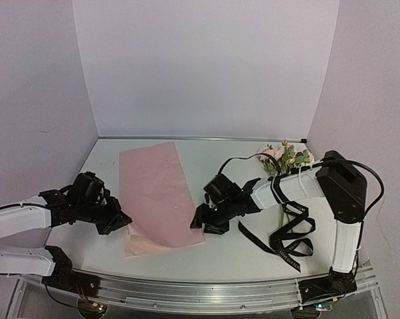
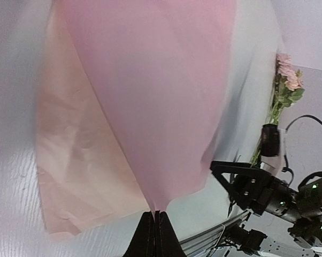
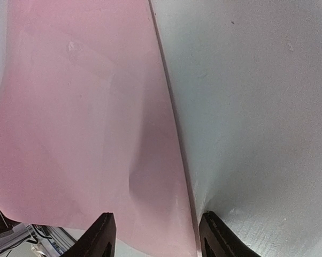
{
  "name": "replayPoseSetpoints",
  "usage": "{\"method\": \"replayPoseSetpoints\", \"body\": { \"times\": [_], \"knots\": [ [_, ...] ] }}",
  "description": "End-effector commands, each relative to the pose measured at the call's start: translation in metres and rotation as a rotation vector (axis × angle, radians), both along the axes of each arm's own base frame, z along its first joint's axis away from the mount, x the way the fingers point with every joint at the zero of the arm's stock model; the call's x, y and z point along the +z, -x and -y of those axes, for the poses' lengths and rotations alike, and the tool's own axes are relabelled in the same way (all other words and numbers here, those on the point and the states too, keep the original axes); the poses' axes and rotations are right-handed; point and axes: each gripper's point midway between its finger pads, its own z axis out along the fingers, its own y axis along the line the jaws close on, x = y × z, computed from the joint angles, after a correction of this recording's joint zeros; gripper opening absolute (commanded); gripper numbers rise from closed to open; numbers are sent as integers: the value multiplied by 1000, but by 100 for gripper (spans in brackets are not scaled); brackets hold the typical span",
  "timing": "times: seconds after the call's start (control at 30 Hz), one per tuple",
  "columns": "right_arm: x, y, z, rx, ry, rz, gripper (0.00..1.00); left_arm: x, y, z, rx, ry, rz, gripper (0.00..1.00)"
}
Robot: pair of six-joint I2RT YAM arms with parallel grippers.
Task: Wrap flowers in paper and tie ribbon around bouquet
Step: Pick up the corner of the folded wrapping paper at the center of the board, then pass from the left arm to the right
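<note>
Since the L pincer (image 2: 156,215) is pinched shut on the near-left corner of the paper (image 1: 157,193), a hard tug could tear or crease it. R pincer (image 3: 155,233) gapes astride the paper's right edge, holding nothing; a sloppy close could crumple it. Flowers (image 1: 286,158) & ribbon (image 1: 290,236) lie right of the paper, on the desk (image 1: 233,256).

The flowers (image 1: 284,159), at 3 o'clock from the paper (image 1: 157,193), have their stems partly hidden behind the right arm (image 1: 293,186). The lettering on the ribbon (image 1: 290,229) is too small to read. In the left wrist view the paper is blurred.
</note>
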Motion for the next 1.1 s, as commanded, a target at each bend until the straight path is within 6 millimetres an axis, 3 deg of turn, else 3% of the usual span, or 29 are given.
{"method": "replayPoseSetpoints", "body": {
  "times": [0.0,0.13,0.23,0.33,0.47,0.53,0.7,0.97,1.07],
  "knots": [
    [-8,15,-3,14,13,-58,49,56,-40,9,-50,-60,210,0],
    [1,16,-37,32,-51,-61,47,95,-70,22,-115,-116,342,0],
    [7,13,-61,40,-94,-62,47,123,-85,48,-232,-85,450,0],
    [10,8,-73,30,-134,-61,47,142,-89,82,-402,-7,526,0],
    [16,4,-77,1,-182,-50,47,143,-88,118,-578,87,532,0],
    [20,-2,-73,-38,-221,-35,50,138,-82,132,-650,123,513,0],
    [21,-18,-38,-202,-300,7,56,113,-68,158,-802,108,458,0],
    [36,-29,26,-374,-354,137,58,90,-63,173,-898,77,392,0],
    [56,-32,44,-381,-359,240,62,79,-66,177,-911,56,359,0]
  ]
}}
